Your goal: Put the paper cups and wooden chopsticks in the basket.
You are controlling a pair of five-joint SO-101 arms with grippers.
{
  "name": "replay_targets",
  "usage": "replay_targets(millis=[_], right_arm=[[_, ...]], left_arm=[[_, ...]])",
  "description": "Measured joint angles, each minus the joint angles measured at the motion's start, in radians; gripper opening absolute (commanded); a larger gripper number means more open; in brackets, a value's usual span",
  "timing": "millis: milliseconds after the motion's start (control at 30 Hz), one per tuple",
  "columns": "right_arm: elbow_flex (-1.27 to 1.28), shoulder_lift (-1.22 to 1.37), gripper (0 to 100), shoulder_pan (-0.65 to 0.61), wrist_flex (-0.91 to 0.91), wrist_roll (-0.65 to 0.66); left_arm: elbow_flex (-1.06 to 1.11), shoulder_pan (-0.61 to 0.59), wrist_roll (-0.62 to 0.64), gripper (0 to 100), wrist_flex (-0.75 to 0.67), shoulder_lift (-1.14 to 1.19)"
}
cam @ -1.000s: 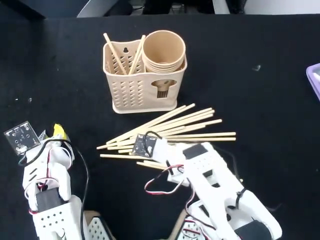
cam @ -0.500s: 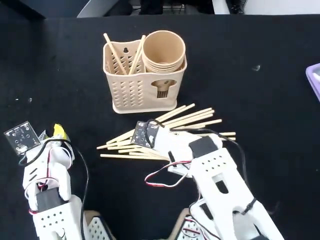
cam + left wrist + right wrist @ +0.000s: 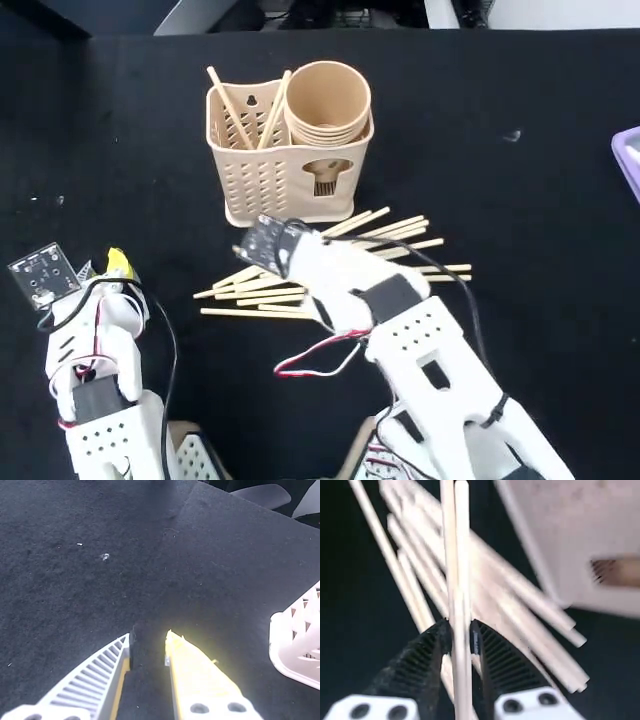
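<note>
Now right fingers [image 3: 427, 652] pinch two chopsticks [image 3: 457, 555]; left fingers [image 3: 195, 677] slightly apart.

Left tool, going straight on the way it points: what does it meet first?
Probably just the black table; the left tool points past the basket, which sits off to one side. Depth is unclear.

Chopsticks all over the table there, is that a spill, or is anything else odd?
The chopsticks lie in a loose, crisscrossed heap on the black table in front of the basket, not in it. The right arm's jaws pinch two of them. Nothing looks broken; the cups sit neatly stacked.
</note>
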Motion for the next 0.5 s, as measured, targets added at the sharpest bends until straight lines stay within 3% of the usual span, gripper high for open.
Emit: replay_targets(millis=[300,500], right_arm=[[-0.292,0.014,1.1,-0.126,-0.005,-0.140],[-0.546,0.192,1.1,-0.137,-0.005,-0.239]], left_arm=[[0.000,0.000,0.000,13,0.002,0.000],[0.000,0.000,0.000,13,0.002,0.000]])
